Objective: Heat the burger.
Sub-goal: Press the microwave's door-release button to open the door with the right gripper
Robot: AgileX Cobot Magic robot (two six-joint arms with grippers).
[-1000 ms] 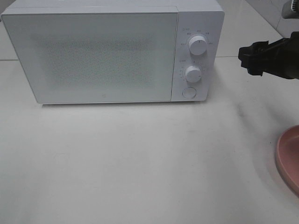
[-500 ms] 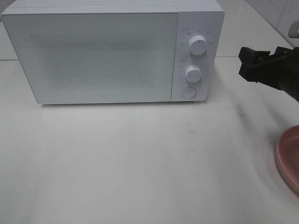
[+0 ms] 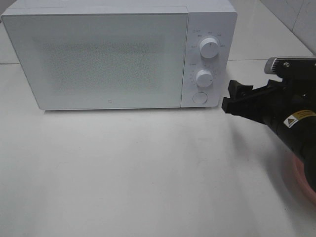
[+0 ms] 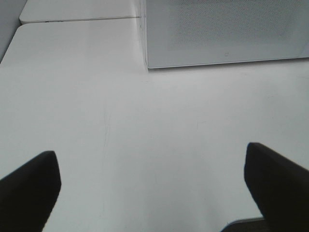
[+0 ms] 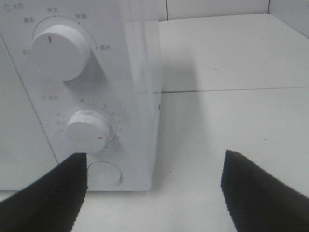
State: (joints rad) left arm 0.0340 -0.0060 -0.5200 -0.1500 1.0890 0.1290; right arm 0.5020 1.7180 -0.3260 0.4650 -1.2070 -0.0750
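Observation:
The burger is out of view in every frame. A white microwave [image 3: 98, 59] stands at the back of the table with its door shut. My right gripper [image 3: 229, 97] hovers open just right of the microwave's lower right corner, level with the round button [image 3: 199, 98]. In the right wrist view its dark fingers [image 5: 43, 203] frame that button [image 5: 104, 173] and the lower knob [image 5: 87, 124], with nothing between them. My left gripper [image 4: 152, 193] is open above bare tabletop, in front of the microwave [image 4: 222, 34].
The control panel carries an upper knob [image 3: 209, 49] and a lower knob [image 3: 203, 78]. A pink plate [image 3: 297, 181] lies at the table's right edge, largely hidden beneath my right arm. White tabletop spreads in front of the microwave.
My right gripper has moved from the upper right down and leftward, close to the microwave's control panel. The arm now covers much of the pink plate. The microwave has not changed.

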